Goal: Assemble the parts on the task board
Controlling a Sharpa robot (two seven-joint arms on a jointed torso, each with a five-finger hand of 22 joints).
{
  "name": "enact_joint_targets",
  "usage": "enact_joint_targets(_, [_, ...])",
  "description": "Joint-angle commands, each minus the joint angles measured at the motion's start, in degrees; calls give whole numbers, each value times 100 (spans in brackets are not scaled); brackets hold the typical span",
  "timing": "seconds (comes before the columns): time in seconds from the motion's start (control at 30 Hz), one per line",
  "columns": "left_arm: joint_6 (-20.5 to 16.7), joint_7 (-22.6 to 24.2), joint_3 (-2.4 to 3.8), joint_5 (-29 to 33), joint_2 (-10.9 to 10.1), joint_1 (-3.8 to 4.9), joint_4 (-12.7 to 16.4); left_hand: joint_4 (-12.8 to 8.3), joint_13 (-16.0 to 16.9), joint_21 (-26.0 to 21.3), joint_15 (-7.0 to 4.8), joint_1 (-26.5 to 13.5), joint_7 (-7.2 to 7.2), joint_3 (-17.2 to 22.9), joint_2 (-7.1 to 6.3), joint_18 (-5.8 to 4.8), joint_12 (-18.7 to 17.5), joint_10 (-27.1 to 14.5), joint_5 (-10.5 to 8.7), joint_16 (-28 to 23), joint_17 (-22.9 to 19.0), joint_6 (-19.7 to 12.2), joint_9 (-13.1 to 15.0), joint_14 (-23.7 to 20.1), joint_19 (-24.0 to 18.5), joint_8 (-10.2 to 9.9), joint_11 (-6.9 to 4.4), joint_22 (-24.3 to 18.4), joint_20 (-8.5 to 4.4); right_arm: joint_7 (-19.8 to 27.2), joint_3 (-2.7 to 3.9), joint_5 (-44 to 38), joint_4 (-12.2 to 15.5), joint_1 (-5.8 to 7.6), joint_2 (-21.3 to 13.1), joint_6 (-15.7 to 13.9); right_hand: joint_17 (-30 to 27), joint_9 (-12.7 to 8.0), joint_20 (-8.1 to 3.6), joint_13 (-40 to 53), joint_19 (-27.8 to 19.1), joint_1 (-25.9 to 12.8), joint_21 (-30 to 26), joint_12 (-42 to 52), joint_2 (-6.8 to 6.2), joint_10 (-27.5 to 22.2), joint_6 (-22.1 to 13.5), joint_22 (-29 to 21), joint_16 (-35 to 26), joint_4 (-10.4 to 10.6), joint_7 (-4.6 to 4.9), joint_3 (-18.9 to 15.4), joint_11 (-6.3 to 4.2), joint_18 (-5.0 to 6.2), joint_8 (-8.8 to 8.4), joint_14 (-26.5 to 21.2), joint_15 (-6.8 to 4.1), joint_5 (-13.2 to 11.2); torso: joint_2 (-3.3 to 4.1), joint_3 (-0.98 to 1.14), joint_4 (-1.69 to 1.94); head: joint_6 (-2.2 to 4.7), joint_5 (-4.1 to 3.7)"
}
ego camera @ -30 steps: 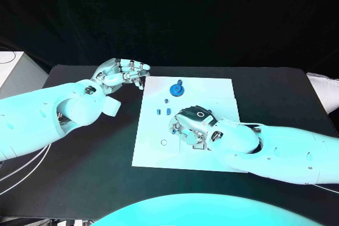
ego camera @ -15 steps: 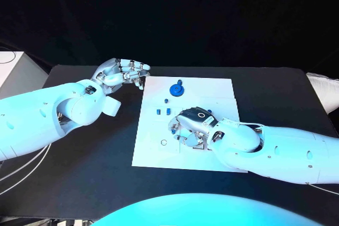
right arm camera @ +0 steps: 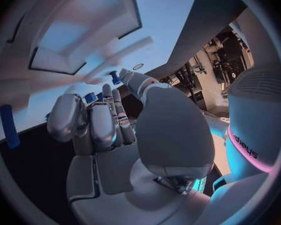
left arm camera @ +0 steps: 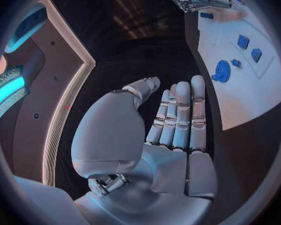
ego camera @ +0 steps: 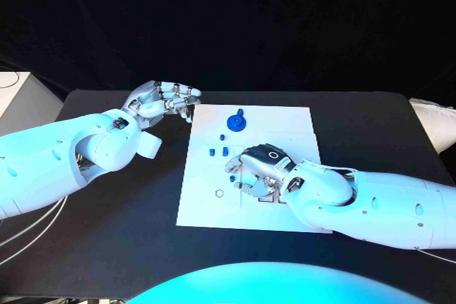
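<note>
The white task board (ego camera: 285, 119) lies in the middle of the black table. A round blue part (ego camera: 236, 122) sits near its far edge, with small blue pieces (ego camera: 219, 150) just nearer me. My right hand (ego camera: 256, 167) hovers over the board's centre, fingers curled. In the right wrist view a small blue peg (right arm camera: 115, 78) is on the board just beyond the thumb tip of the right hand (right arm camera: 109, 125). My left hand (ego camera: 163, 99) rests off the board's far left corner. The left hand (left arm camera: 172, 120) holds nothing, its fingers straight, and the round blue part (left arm camera: 222, 71) lies beyond them.
A white box (ego camera: 14, 96) stands at the table's far left, and a pale object (ego camera: 435, 122) lies at its right edge. Bare black table (ego camera: 114, 205) stretches to the left of the board.
My right hand has shifted and turned a little over the board's centre. The left hand has stayed where it was.
</note>
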Motion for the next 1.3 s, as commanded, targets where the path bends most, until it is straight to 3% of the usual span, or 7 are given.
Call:
enact_joint_targets(0.03, [53,16,3,63,18,0,-8,14,-6,-18,43,1,14,-12,47,35,4,-55,-39,-35,-6,-46,-5,-9,43,0,3,-9,5,101,3,130,82,49,-88,-244,-15,-8,9,3,-29,61,-5,41,30,-39,-48,4,-26,4,-2,-34,-13,117,-35,-26,31,11,-3,2,-4,35,-54])
enact_joint_targets(0.2, [61,16,0,65,31,-3,-24,14,-6,-18,43,1,14,-12,47,35,4,-55,-39,-35,-6,-46,-5,-9,43,0,3,-9,5,147,23,520,215,211,-355,-226,-20,-9,-3,21,20,80,74,150,66,38,-16,69,-19,29,-13,-31,-30,99,-30,-25,15,20,-4,5,1,122,-166])
enact_joint_targets(0.33, [90,40,-4,66,28,-11,-33,22,-6,-29,43,1,13,-21,42,35,7,-58,-46,-36,-7,-48,-5,-10,47,2,2,-17,7,55,44,1284,297,492,-646,146,164,-19,-22,34,138,20,308,311,49,188,2,259,139,112,-11,1,-47,48,-45,44,1,11,-4,4,-3,181,-238])
enact_joint_targets(0.67, [188,110,-14,66,12,-20,-23,60,-10,-79,48,-22,9,-83,-17,35,18,-76,-52,-41,-12,-64,-5,-18,59,6,5,-54,13,78,54,1606,237,982,-1248,908,456,-40,-48,18,290,71,677,455,89,-79,-56,576,432,288,-67,-737,-89,-32,-108,122,-26,-108,-8,-16,20,297,-419])
enact_joint_targets(0.8, [193,144,-16,56,-2,-26,-6,61,-11,-91,46,-5,6,-80,-9,36,22,-76,-45,-43,-14,-64,-4,-20,63,10,0,-62,13,70,51,1266,134,1028,-1346,957,456,-51,-47,12,292,157,681,499,126,-152,-73,588,463,345,-67,-953,-84,-33,-128,116,-23,-106,0,-7,3,343,-402])
enact_joint_targets(1.0, [201,167,-17,48,-13,-38,3,61,-11,-91,46,-5,6,-80,-9,36,22,-76,-45,-43,-14,-64,-4,-20,63,10,0,-62,13,-121,39,771,59,1025,-1371,1126,324,-99,1,3,264,875,578,762,408,-613,-289,552,512,1094,-96,-2537,-33,-15,-265,67,27,-337,1,-2,3,355,-391])
enact_joint_targets(1.3, [209,162,-17,46,-17,-46,-2,61,-11,-91,46,-5,6,-80,-9,36,22,-76,-45,-43,-14,-64,-4,-20,63,10,0,-62,13,-206,30,556,31,963,-1333,1338,264,-69,-19,19,268,1152,555,994,475,-528,-159,553,525,1406,-80,-2730,-70,-10,-198,54,-2,-280,0,0,9,314,-385])
